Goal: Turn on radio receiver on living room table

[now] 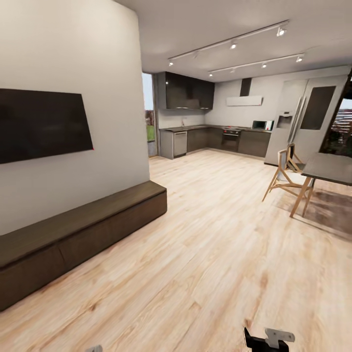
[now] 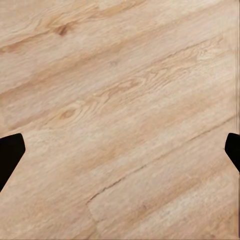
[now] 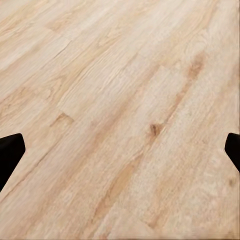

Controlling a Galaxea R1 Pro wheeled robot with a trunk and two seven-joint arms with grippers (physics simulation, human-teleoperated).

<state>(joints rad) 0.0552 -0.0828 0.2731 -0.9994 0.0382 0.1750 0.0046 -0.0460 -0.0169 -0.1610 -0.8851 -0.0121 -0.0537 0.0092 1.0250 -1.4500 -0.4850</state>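
Pale oak-look planks of the floor (image 1: 210,254) ran across the open-plan room, from a long dark-brown low cabinet (image 1: 73,234) under a wall-mounted black television (image 1: 41,124) to the dark-fronted kitchen (image 1: 215,139) at the far end. At the right of the head view stood a grey-topped dining table (image 1: 330,167) with a light wooden chair (image 1: 286,178) just beside it, near a tall white refrigerator (image 1: 303,120). Track lights (image 1: 234,44) crossed the ceiling. The radio receiver and the glossy low table it sits on could not be seen from here. The left gripper (image 2: 120,152) hung above bare floorboards with its fingers (image 2: 9,155) spread wide apart, gripping nothing — the right gripper (image 3: 120,152) was the same, its dark fingers (image 3: 10,152) at opposite edges of the wrist view over the planks. A dark and grey part of the right arm (image 1: 268,340) showed at the bottom edge of the head view
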